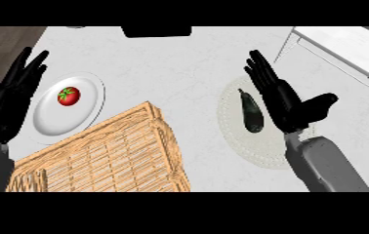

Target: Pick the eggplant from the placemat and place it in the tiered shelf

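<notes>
- A dark eggplant (pixel 251 111) lies on a round pale placemat (pixel 245 145) on the white counter (pixel 180 67).
- The right hand (pixel 284 101) hovers just beside it, fingers straight, thumb spread, holding nothing.
- The left hand (pixel 18 94) rests open at the left edge.
- A tomato (pixel 69 96) sits on a white plate (pixel 54 121) beside the wicker tiered shelf (pixel 108 155).

You are at a kitchen counter (pixel 173 62): left of your right hand (pixel 277 96) lies an eggplant (pixel 251 112) on a placemat (pixel 245 140), farther left a tomato (pixel 69 96) on a plate (pixel 51 123).
</notes>
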`<act>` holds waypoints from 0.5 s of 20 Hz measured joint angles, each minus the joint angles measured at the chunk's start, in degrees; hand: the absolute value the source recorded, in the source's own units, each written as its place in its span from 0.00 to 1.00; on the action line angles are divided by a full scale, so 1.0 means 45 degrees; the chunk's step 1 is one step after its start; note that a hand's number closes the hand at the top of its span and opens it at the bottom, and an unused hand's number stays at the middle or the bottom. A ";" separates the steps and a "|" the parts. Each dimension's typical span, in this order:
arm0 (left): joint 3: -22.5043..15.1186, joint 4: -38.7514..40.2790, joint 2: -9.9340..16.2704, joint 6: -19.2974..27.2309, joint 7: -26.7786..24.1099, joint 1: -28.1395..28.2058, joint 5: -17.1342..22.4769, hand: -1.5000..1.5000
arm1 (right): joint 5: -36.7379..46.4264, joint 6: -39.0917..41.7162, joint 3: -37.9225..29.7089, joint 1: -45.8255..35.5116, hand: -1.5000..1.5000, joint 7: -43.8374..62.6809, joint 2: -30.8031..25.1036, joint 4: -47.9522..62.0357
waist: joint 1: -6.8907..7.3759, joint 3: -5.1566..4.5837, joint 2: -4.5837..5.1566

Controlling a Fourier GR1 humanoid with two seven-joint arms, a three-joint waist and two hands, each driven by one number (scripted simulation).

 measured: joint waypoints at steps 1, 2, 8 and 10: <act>-0.0110 -0.0065 0.0080 0.0034 -0.0099 0.0061 -0.0197 0.50 | -0.0097 -0.0028 -0.0175 -0.0040 0.00 0.0070 -0.0003 0.0126 | 0.0007 -0.0095 0.0104; -0.0324 -0.0279 0.0178 0.0146 0.0024 0.0035 -0.0427 0.50 | -0.0325 0.0018 -0.0510 -0.0067 0.00 0.0277 -0.0172 0.0372 | 0.0007 -0.0165 0.0189; -0.1494 -0.0494 0.0605 0.0418 0.0012 0.0260 -0.1221 0.50 | -0.2733 -0.0964 -0.3257 -0.0134 1.00 0.1818 0.0009 0.2211 | -0.0513 -0.0107 0.0575; -0.1764 -0.0602 0.0898 0.0350 0.0025 0.0219 -0.1296 0.50 | -0.1269 -0.1428 -0.2616 0.0300 1.00 0.2229 -0.1222 0.3086 | -0.0410 -0.0325 0.0802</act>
